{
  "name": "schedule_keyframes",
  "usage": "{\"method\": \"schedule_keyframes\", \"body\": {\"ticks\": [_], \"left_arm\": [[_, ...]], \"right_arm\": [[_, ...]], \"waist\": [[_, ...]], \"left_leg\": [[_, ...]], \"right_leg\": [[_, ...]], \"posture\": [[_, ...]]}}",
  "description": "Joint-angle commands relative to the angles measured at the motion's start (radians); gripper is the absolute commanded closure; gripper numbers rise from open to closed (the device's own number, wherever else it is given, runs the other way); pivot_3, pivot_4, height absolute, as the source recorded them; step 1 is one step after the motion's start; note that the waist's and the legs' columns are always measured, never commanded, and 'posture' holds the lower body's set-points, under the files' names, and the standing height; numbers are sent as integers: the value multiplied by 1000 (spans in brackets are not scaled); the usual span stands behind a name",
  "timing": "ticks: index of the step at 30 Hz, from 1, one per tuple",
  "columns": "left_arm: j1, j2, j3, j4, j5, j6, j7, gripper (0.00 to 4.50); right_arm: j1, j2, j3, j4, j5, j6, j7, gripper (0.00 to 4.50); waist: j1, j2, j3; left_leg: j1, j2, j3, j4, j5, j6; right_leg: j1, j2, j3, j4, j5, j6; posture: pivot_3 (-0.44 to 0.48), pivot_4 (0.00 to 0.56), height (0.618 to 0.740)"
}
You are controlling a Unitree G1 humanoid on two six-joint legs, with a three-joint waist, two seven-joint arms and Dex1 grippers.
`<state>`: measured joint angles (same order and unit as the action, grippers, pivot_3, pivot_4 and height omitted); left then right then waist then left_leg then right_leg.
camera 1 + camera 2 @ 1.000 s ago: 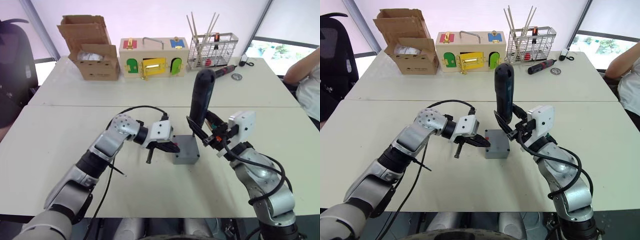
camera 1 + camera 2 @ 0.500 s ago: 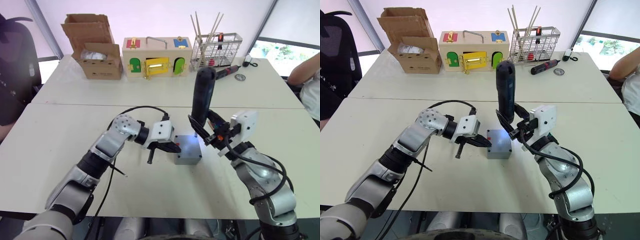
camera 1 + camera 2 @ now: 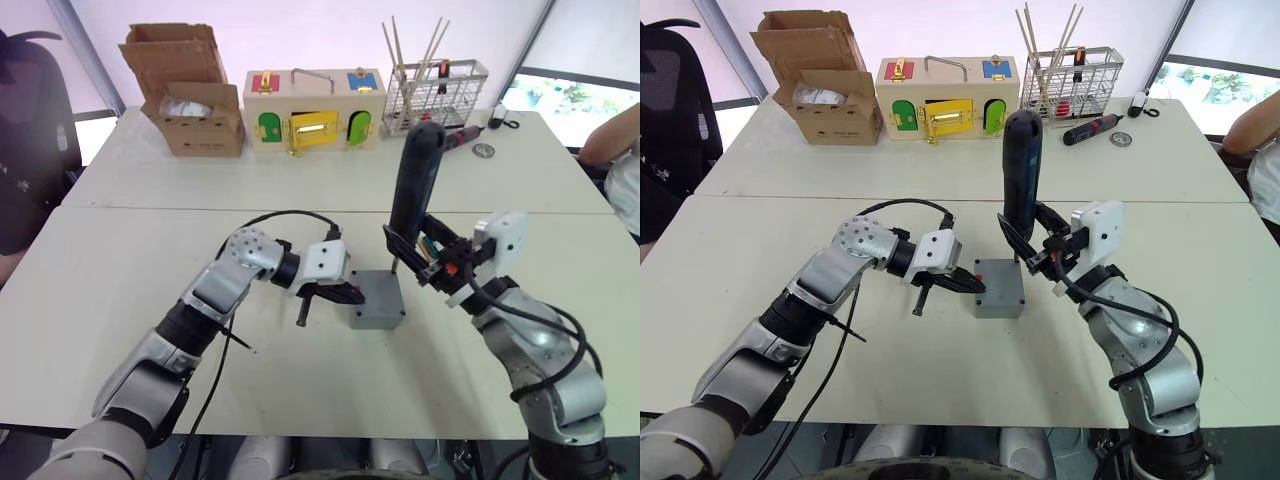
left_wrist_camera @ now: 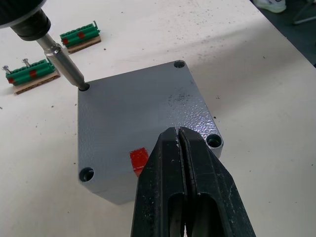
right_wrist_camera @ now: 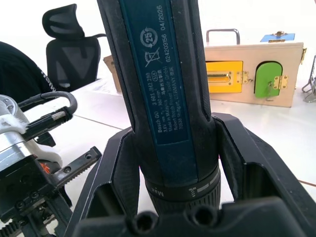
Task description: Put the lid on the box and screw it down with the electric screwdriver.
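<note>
on white table (image 3: 120, 300), electric screwdriver (image 3: 415, 185) now further right over lid (image 4: 138, 118)

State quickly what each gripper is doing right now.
Left gripper: closed, resting on the lid.
Right gripper: closed around the electric screwdriver.

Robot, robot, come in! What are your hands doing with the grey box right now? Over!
Right end effector grips electric screwdriver, bit in a lid corner hole. Left end effector shut, touching the box. Nothing in the way.
</note>
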<state>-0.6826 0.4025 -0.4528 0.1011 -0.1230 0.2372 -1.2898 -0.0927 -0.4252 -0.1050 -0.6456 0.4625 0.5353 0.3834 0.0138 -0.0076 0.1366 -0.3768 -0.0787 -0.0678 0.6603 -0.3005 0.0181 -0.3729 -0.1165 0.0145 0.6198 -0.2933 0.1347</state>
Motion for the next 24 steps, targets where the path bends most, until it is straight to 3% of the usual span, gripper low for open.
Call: {"method": "schedule_keyframes", "body": {"ticks": [1, 3, 8, 14, 21, 24], "left_arm": [[-10, 19, 54, 4, -60, 76, -24, 4500], [-16, 22, 95, -7, -110, 118, -31, 4500], [-55, 40, 215, -31, -221, 223, -19, 4500], [-59, 87, 277, -107, -280, 279, -12, 4500], [-57, 82, 270, -124, -272, 250, 20, 4500], [-86, 48, 255, -99, -268, 219, 20, 4500]], "right_arm": [[-53, -57, -117, -17, 127, 82, 23, 2545], [-93, -92, -180, -28, 229, 136, 30, 2545], [-241, -187, -316, -13, 466, 247, -10, 2545], [-406, -251, -370, 56, 658, 310, -89, 2545], [-455, -275, -361, 116, 805, 360, -208, 2545], [-493, -395, -371, 213, 893, 476, -308, 2545]], "waist": [[0, 3, 7], [0, 4, 10], [-2, 5, 22], [-8, 4, 27], [-2, 4, 28], [1, 4, 29]], "left_leg": [[0, 0, 0, 0, 0, 0], [-8, 0, 0, 0, 0, 0], [-35, -2, 0, 5, 9, -13], [-34, 0, -1, 4, 10, -15], [-34, 0, -1, 5, 10, -15], [-34, -1, -1, 6, 10, -15]], "right_leg": [[0, 0, 0, 0, 0, 0], [-4, 0, 0, 1, 1, 0], [-35, -1, 0, 14, 1, 1], [-35, 2, -2, 15, 1, 1], [-35, 1, -1, 15, 1, 1], [-34, 0, -1, 15, 1, 0]], "posture": [[0, 150, 737], [0, 150, 737], [0, 150, 737], [0, 150, 737], [0, 150, 737], [0, 150, 737]]}}
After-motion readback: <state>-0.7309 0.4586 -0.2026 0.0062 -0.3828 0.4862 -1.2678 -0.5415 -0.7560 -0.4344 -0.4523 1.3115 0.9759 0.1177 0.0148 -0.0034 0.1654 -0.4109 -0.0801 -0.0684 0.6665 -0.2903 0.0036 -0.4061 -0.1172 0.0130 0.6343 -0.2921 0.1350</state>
